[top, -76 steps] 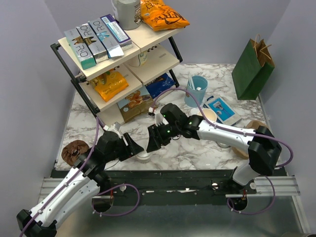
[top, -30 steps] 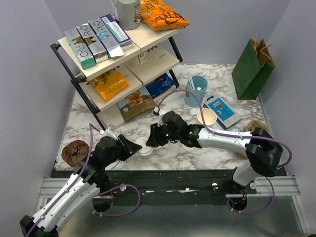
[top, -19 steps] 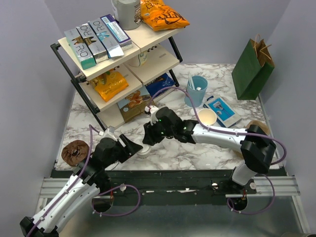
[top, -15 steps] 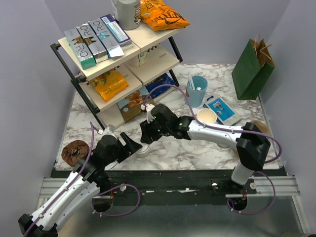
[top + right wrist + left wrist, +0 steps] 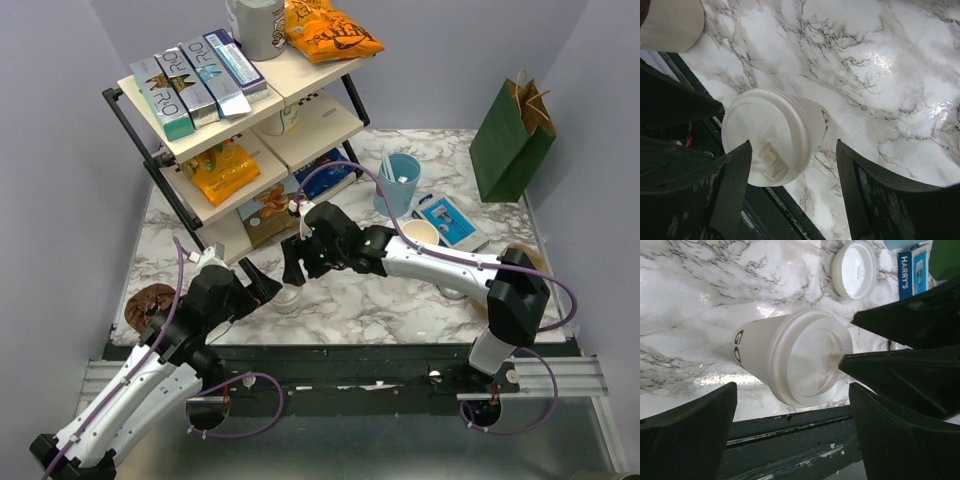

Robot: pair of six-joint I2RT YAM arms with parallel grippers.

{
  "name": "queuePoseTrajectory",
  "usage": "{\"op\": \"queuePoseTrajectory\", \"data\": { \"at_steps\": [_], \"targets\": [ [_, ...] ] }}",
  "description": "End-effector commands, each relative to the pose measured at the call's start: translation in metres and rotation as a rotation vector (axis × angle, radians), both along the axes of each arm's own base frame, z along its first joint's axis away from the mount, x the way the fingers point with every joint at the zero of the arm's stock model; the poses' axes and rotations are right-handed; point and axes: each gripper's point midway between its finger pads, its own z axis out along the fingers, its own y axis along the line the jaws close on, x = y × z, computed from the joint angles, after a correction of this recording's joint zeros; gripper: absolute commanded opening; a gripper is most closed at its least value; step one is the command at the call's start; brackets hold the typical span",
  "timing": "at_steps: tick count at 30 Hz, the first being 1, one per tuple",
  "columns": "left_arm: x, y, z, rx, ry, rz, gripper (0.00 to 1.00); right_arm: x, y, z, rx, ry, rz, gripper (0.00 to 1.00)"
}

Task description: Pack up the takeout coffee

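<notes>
The takeout coffee [image 5: 286, 298], a cream paper cup with a white lid, stands upright near the table's front edge. It also shows in the left wrist view [image 5: 805, 357] and the right wrist view [image 5: 765, 137]. My left gripper [image 5: 258, 281] is open just left of the cup, with its jaws [image 5: 792, 387] spread wider than the lid and not touching it. My right gripper [image 5: 292, 262] is open above and just behind the cup, and its jaws [image 5: 793, 142] straddle the lid's edge. A green paper bag [image 5: 512, 130] stands at the back right.
A spare white lid [image 5: 855, 270] lies on the marble. A light blue cup with sticks [image 5: 397, 183], a lidless cream cup [image 5: 420, 235] and a blue box [image 5: 450, 222] sit right of centre. A stocked shelf rack [image 5: 240, 120] fills the back left. A brown cloth [image 5: 150, 303] lies front left.
My right gripper has shifted a little toward the back, still above the lidded cup. My left gripper has drawn back a little to the left of the cup. Both stay open.
</notes>
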Motion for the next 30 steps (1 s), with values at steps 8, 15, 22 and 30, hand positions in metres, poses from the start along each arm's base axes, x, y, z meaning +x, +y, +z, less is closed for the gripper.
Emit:
{"op": "queuePoseTrajectory", "data": {
  "at_steps": [8, 15, 22, 30],
  "targets": [
    [0.028, 0.006, 0.011, 0.063, -0.013, 0.113, 0.99, -0.025, -0.002, 0.003, 0.145, 0.174, -0.103, 0.77],
    [0.028, 0.001, -0.004, 0.025, 0.016, 0.122, 0.97, -0.03, 0.001, -0.008, 0.181, 0.226, -0.123, 0.76],
    [0.02, -0.001, -0.023, 0.004, 0.054, 0.109, 0.84, -0.036, -0.005, -0.027, 0.15, 0.258, -0.135, 0.69],
    [0.011, -0.004, -0.053, -0.049, 0.118, 0.12, 0.71, -0.041, -0.004, -0.052, 0.145, 0.27, -0.097, 0.53]
  ]
}}
